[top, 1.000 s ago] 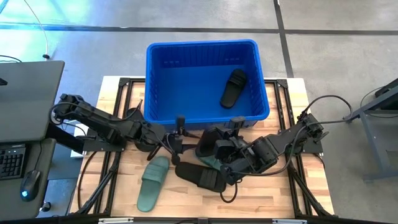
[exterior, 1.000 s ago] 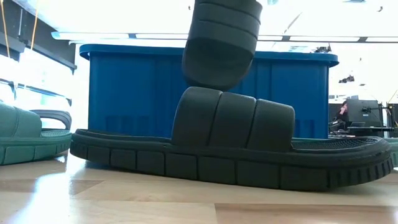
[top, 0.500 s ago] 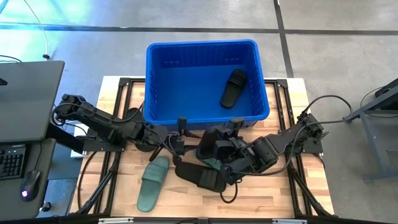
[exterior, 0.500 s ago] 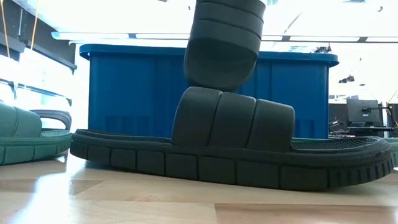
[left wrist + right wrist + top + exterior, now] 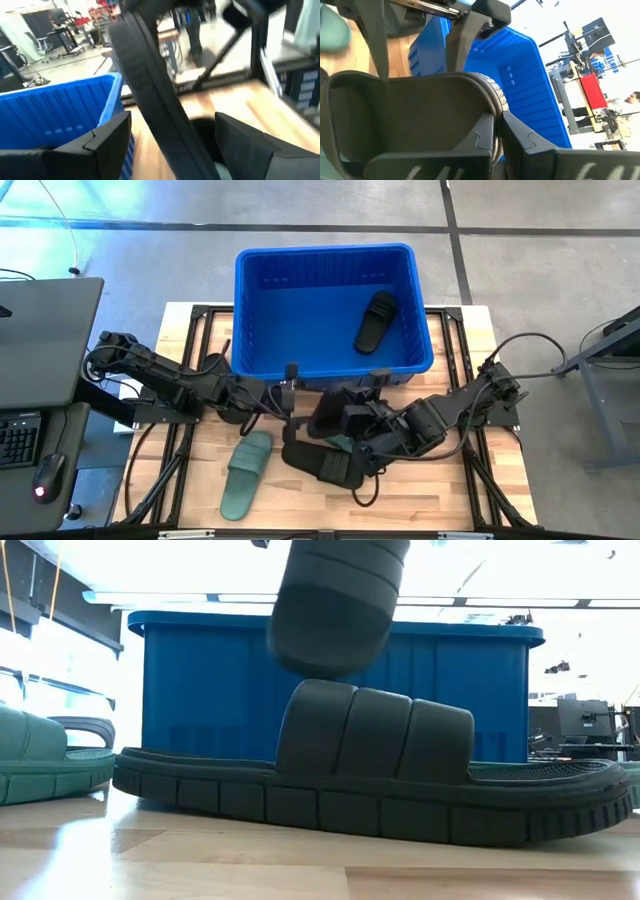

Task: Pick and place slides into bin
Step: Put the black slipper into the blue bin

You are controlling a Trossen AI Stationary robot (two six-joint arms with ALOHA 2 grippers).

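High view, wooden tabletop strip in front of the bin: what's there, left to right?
Sage green rubber slide → left pincer → black rubber slide lying flat → right pincer shut on a lifted dark slide.

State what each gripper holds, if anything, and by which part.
The right gripper is shut on a black slide, lifted above the table, gripping its sole edge. The left gripper is open beside that slide's edge, holding nothing.
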